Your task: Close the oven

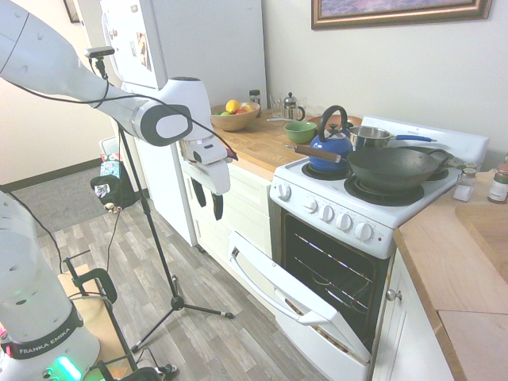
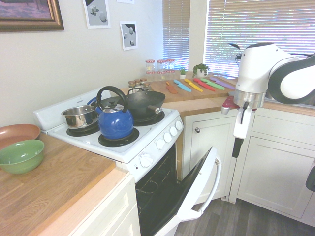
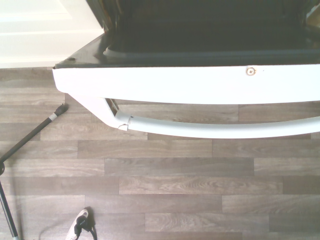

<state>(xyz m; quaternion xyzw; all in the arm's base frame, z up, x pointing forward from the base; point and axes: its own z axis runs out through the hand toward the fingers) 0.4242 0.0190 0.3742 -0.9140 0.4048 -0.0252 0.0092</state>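
Note:
The white oven [image 1: 337, 216] stands between wooden counters, its drop-down door [image 1: 295, 300] hanging about half open and slanting out over the floor. Wire racks show in the dark cavity [image 1: 333, 266]. My gripper [image 1: 208, 210] hangs pointing down, in the air off the door's top edge and above it, open with nothing between its fingers, touching nothing. From the other side the oven [image 2: 147, 147], its door [image 2: 202, 189] and my gripper [image 2: 236, 153] show the same gap. The wrist view looks down on the door's top edge [image 3: 200, 85] and its bar handle [image 3: 225, 129].
A blue kettle [image 1: 330, 149], a dark wok [image 1: 393, 168] and a steel pot [image 1: 369, 137] sit on the burners. White cabinets [image 1: 238, 210] flank the oven. A tripod [image 1: 176, 302] stands on the grey wood floor [image 3: 165, 190] near the door.

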